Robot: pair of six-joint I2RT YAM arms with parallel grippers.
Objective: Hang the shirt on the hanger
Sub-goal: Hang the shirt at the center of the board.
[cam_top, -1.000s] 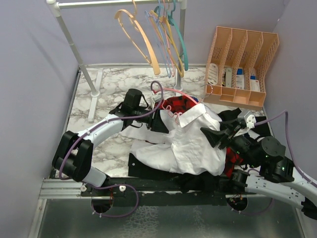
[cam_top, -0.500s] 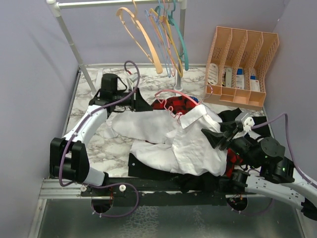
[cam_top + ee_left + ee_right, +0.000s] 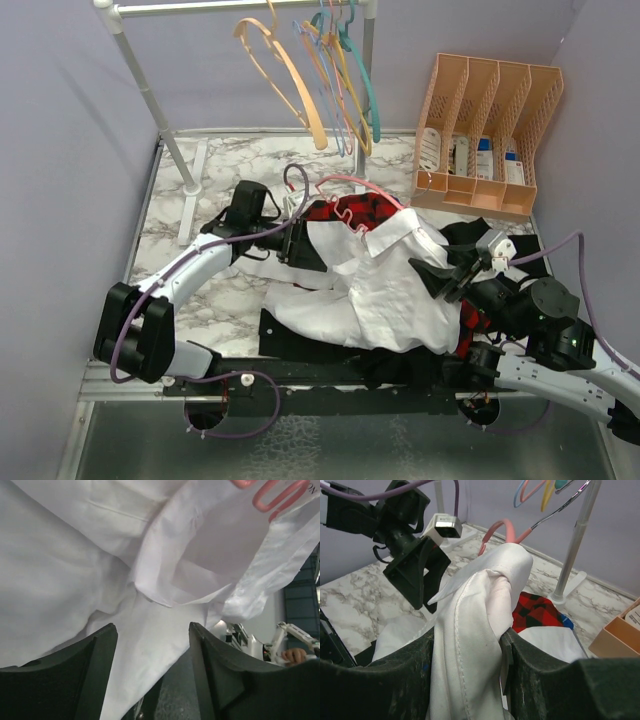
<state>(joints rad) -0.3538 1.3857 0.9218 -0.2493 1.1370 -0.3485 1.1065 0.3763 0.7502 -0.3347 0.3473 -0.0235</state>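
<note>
The white shirt (image 3: 390,290) lies bunched mid-table over darker clothes. The pink hanger (image 3: 350,184) sticks out of its collar end, and its wavy arm (image 3: 272,492) shows above the cloth. My right gripper (image 3: 432,272) is shut on a thick fold of the shirt (image 3: 470,630), with the hanger (image 3: 500,530) curving out just beyond it. My left gripper (image 3: 305,245) sits at the shirt's left edge. Its jaws (image 3: 152,630) stand apart, with shirt cloth (image 3: 75,555) spread in front of and partly between them.
A clothes rack (image 3: 160,110) at the back carries several hangers (image 3: 330,80). A peach desk organizer (image 3: 490,130) stands at the back right. The red-and-black plaid shirt (image 3: 365,212) and a black garment (image 3: 300,335) lie under the white shirt.
The left gripper pulled a sleeve out to the back left, let it go, and swung back right to the shirt with its jaws apart. The right gripper has held still.
</note>
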